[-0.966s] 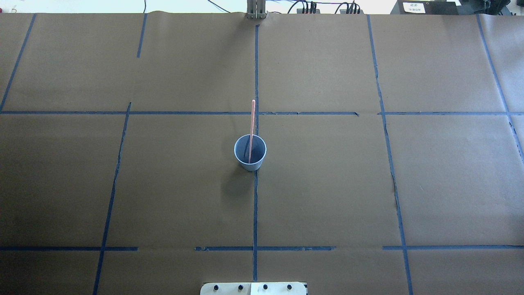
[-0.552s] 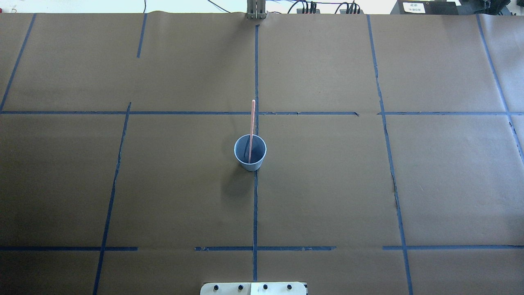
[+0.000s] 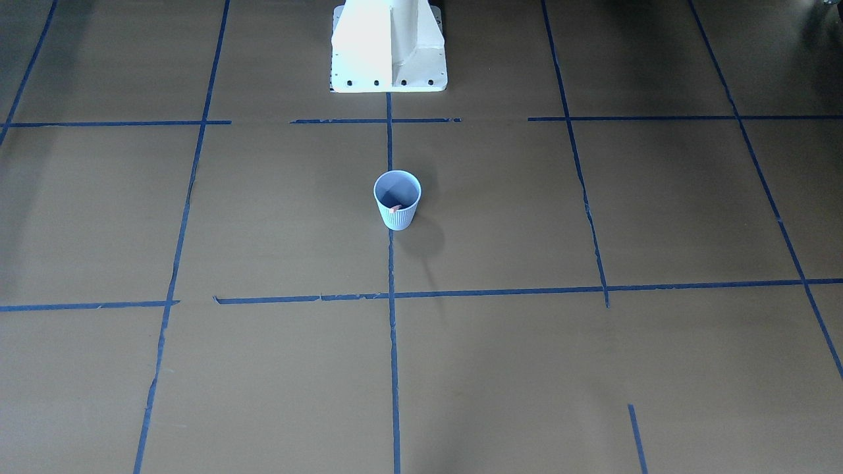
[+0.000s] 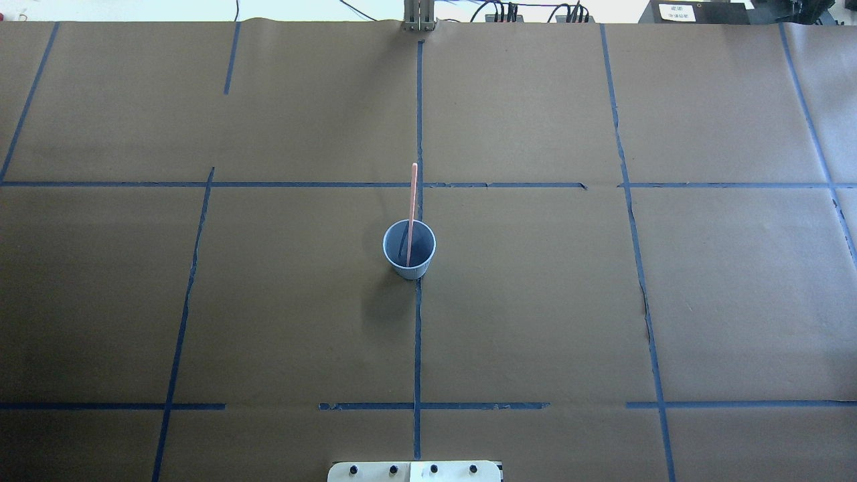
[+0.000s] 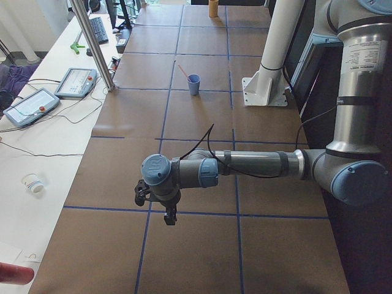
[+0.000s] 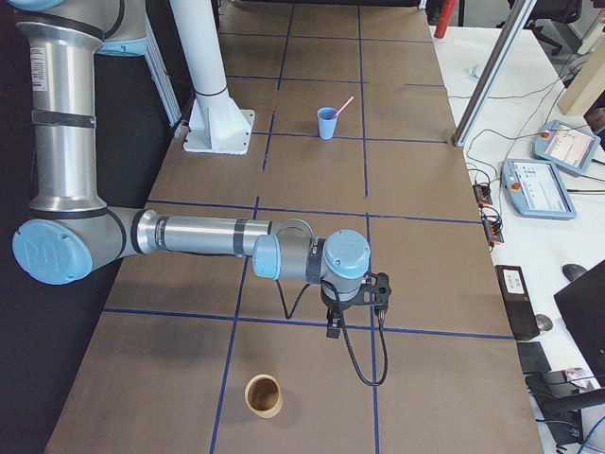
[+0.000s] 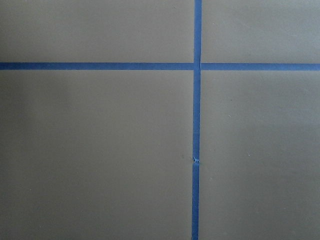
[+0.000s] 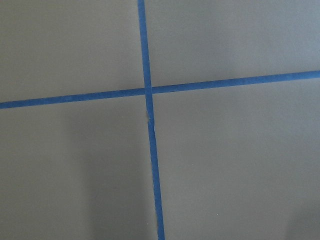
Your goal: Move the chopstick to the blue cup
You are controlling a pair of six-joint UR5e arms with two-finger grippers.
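The blue cup (image 4: 423, 249) stands upright at the table's middle on the centre tape line. One thin pink chopstick (image 4: 412, 201) stands in it and leans on the far rim. The front-facing view shows the cup (image 3: 397, 218) with only the chopstick's end (image 3: 394, 209) at its near rim. Neither gripper is near the cup. My left gripper (image 5: 169, 214) hangs over bare paper at the table's left end, seen only in the exterior left view. My right gripper (image 6: 333, 326) hangs over the right end, seen only in the exterior right view. I cannot tell whether either is open or shut.
A tan cup (image 6: 264, 395) stands near the right end of the table, close to my right gripper. The white robot base (image 3: 388, 46) stands behind the blue cup. Blue tape lines cross the brown paper. Teach pendants (image 5: 76, 82) lie on the side table.
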